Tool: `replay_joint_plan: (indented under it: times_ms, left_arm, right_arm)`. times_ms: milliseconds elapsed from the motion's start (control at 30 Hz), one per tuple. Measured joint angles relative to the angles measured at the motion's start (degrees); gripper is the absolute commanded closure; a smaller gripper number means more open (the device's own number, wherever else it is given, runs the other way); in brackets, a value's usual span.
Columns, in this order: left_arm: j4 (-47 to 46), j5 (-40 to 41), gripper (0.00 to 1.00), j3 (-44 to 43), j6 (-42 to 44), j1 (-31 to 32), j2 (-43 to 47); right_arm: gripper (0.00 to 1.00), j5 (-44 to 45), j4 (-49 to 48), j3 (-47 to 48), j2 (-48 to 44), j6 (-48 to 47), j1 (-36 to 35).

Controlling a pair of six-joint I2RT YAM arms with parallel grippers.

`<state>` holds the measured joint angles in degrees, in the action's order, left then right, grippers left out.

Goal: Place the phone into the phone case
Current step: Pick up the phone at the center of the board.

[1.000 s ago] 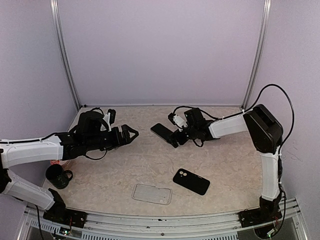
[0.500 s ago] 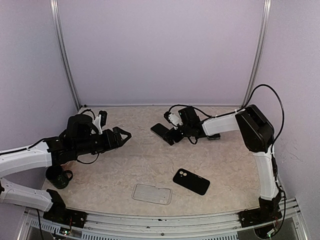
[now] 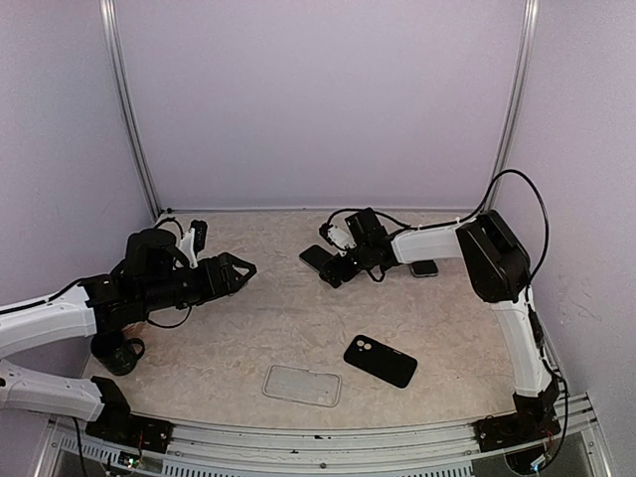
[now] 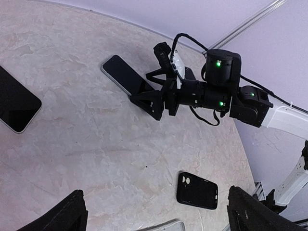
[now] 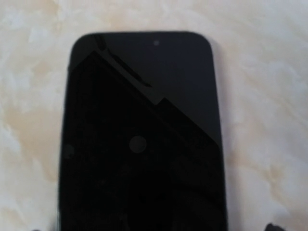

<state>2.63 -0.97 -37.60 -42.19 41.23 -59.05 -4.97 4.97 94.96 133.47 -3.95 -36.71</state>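
Note:
A black phone (image 3: 316,257) lies screen up at the back middle of the table; it also shows in the left wrist view (image 4: 121,74). My right gripper (image 3: 334,270) is open and low at the phone's near end, its jaws spread on either side. The phone (image 5: 142,134) fills the right wrist view. A black phone case (image 3: 380,361) lies toward the front right, also in the left wrist view (image 4: 196,190). My left gripper (image 3: 237,268) is open and empty, hovering left of centre, well away from both.
A clear case (image 3: 302,385) lies near the front edge. A second phone (image 3: 424,268) lies behind the right forearm. Another dark phone (image 4: 14,106) shows at the left of the left wrist view. A dark mug (image 3: 117,350) stands front left.
My left arm has drawn back to the left. My right gripper has shifted left and closer onto the phone's near end.

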Motion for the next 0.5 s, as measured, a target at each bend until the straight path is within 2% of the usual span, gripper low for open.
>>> replay_joint_plan:
  times_ms: [200,500]
  left_arm:
    - [0.15,0.00,0.01,0.55,-0.02,0.00,0.20]
    - [0.42,0.00,0.01,0.63,0.00,0.00,0.22]
  right_arm:
    - [0.09,-0.59,2.03,3.15,1.77,0.00,-0.02]
    - [0.26,-1.95,3.26,3.89,2.10,0.15,-0.04]
